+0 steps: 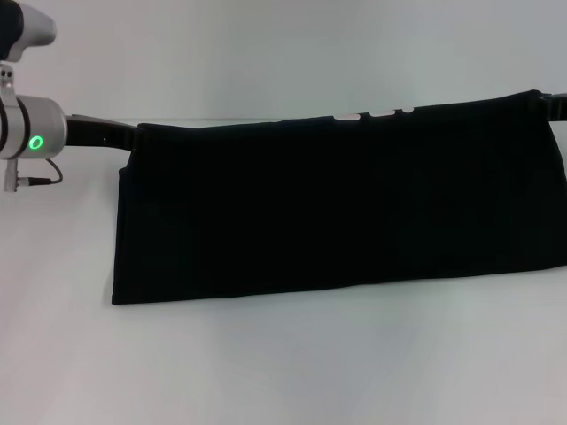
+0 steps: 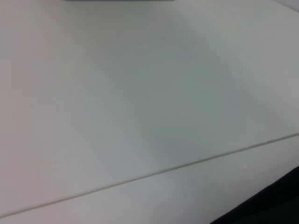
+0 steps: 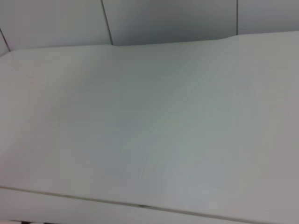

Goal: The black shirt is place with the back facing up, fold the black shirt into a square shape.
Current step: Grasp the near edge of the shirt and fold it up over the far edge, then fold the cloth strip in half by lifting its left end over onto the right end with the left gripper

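Observation:
The black shirt [image 1: 337, 212] shows in the head view as a wide black band across the white table [image 1: 266, 372]. Its far edge is stretched taut between my two grippers, and its near edge lies on the table. A few white letter marks [image 1: 372, 114] peek over the far edge. My left gripper [image 1: 135, 131] is at the shirt's far left corner. My right gripper [image 1: 547, 99] is at its far right corner. Both are closed on the cloth. A dark strip of shirt [image 2: 280, 207] shows in a corner of the left wrist view.
My left arm's silver wrist with a green light [image 1: 35, 142] is at the left edge of the head view. The wrist views show bare white table with a thin seam [image 2: 154, 173], and a grey panelled wall [image 3: 168, 21] beyond the table's end.

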Tool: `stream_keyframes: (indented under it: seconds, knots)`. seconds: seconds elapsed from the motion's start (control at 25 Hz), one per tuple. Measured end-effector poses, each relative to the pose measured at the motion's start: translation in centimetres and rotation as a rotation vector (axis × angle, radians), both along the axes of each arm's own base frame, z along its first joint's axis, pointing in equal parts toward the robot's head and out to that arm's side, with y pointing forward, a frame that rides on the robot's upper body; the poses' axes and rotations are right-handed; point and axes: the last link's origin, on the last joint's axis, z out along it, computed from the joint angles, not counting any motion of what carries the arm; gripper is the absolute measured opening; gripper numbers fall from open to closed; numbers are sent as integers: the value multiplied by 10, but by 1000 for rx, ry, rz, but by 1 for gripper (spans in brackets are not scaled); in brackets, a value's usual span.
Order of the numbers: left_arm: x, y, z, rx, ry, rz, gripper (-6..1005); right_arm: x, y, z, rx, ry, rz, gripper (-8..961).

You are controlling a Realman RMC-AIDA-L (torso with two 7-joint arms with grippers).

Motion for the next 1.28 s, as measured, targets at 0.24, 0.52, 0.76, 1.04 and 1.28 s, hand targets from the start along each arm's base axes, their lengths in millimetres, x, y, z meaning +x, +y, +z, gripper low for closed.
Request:
stream_keyframes:
  seconds: [0.24, 0.52, 0.76, 1.04, 1.28]
  knots:
    - [-3, -1, -10, 13, 4, 15, 29, -2, 5, -9, 8, -48, -11, 167]
    - [-2, 0, -14, 24, 2, 20, 29, -2, 6, -14, 15, -56, -25, 179]
    - [-2, 2, -21, 77, 12, 36, 50, 2, 5, -13, 24, -63, -32, 190]
    - [-12, 5, -20, 212, -10, 127, 249, 6, 9, 8, 92, -101, -35, 270]
    - [1, -5, -14, 121, -177, 118, 505, -1, -1, 18, 10, 23, 20, 575]
